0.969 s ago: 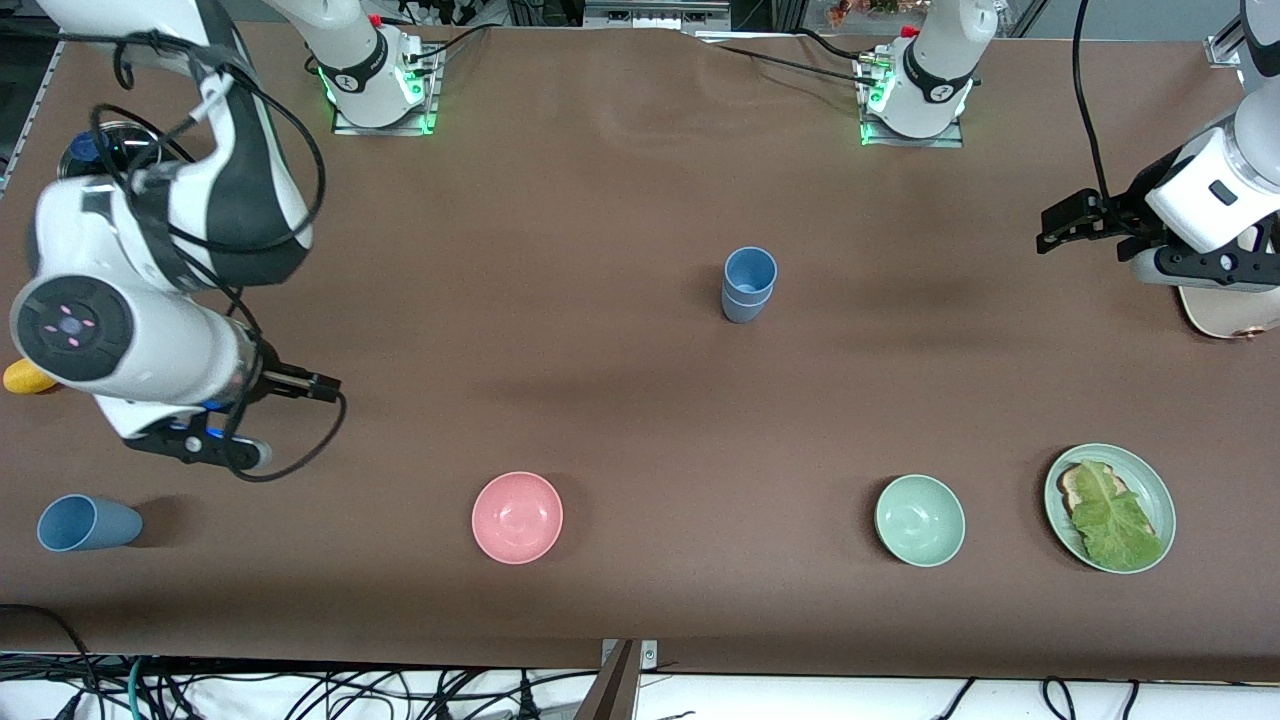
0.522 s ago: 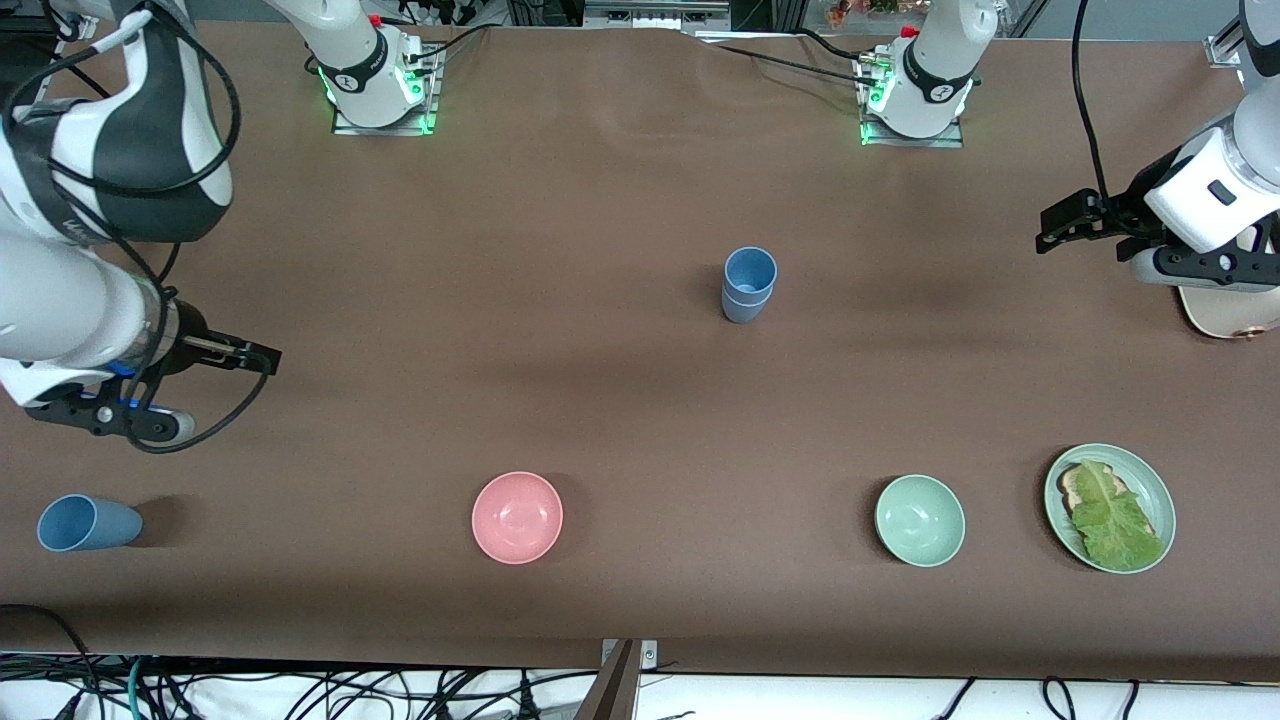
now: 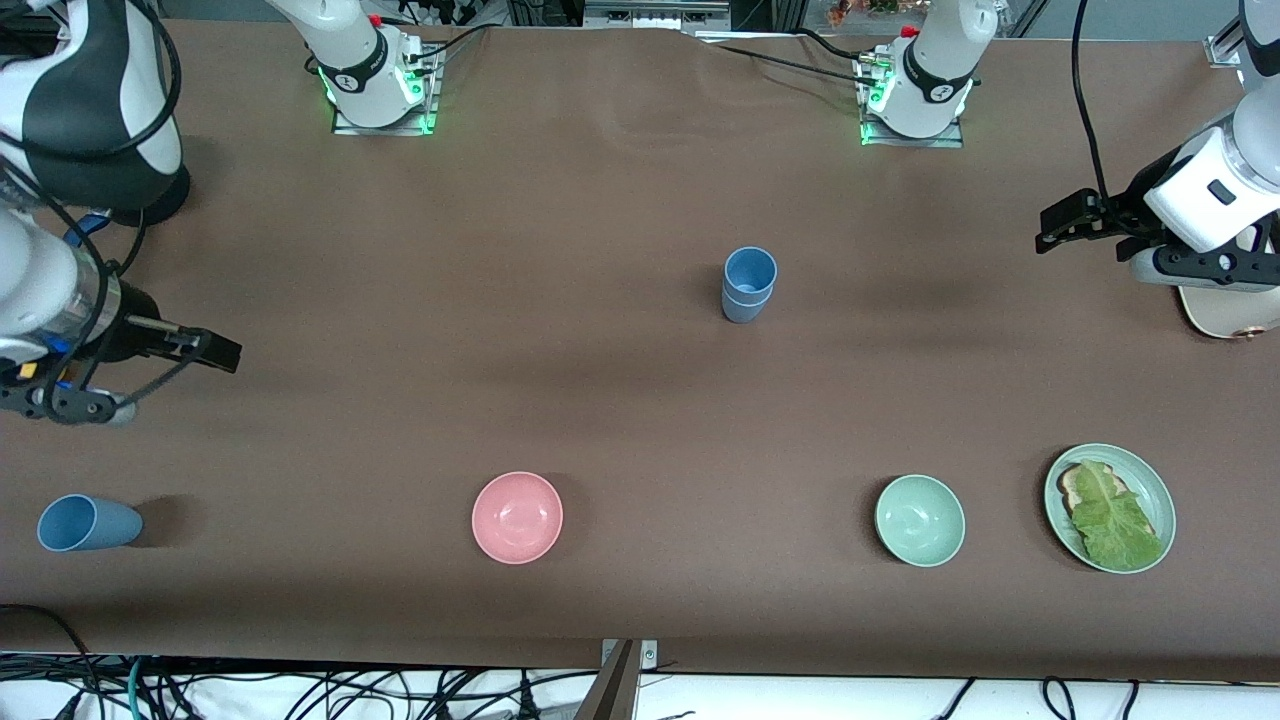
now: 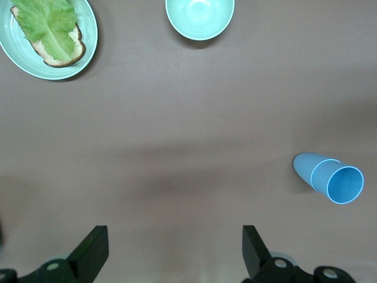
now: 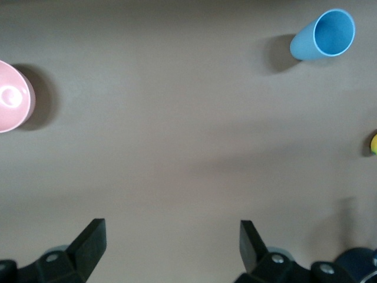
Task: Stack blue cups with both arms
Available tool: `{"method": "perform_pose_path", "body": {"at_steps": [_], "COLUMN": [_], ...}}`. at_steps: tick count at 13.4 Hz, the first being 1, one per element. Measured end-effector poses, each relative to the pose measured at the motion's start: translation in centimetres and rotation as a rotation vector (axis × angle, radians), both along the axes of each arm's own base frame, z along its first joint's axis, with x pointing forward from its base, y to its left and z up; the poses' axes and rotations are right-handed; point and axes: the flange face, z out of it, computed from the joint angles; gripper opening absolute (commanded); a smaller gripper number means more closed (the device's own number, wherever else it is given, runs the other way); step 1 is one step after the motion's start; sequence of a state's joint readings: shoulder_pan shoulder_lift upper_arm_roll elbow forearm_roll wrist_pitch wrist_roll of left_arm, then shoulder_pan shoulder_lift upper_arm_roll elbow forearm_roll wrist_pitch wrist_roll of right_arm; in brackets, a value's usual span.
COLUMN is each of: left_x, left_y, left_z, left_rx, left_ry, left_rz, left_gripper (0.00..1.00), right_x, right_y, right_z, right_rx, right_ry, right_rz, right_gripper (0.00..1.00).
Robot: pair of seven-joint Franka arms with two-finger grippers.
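Two blue cups stand nested as one stack near the middle of the table, also seen in the left wrist view. A single blue cup stands at the right arm's end, near the front edge; the right wrist view shows it too. My right gripper hangs open and empty over bare cloth, apart from that cup. Over the left arm's end of the table my left gripper is also open and empty, well away from the stack.
A pink bowl and a pale green bowl sit toward the front edge. A green plate with toast and lettuce lies beside the green bowl. A tan dish lies under the left arm. A yellow object shows in the right wrist view.
The right arm has swung away from the table's middle toward its own end, carrying its open gripper with it. The left arm and all cups have stayed put.
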State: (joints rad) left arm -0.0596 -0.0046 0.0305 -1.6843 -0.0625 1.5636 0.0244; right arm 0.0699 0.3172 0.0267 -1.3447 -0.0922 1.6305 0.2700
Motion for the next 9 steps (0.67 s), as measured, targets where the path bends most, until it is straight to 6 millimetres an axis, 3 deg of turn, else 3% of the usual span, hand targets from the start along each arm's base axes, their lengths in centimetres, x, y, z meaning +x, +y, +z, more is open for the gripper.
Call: {"method": "perform_pose_path", "body": {"at_steps": [4,9], "left_x": [0.0,0.0], "left_y": [0.0,0.0], "left_z": [0.0,0.0], "left_rx": [0.000,0.000], "left_ry": [0.000,0.000], "left_rz": [0.000,0.000], "left_gripper": [1.00,1.00], "right_x": [-4.6,-6.5], "right_y": [-5.3,-5.4], "right_z": [0.9,0.6], "right_rx": [0.090,0.098], "right_ry": [0.024,0.048], "right_rz": [-0.083,0.001], "right_gripper": [1.00,1.00]}}
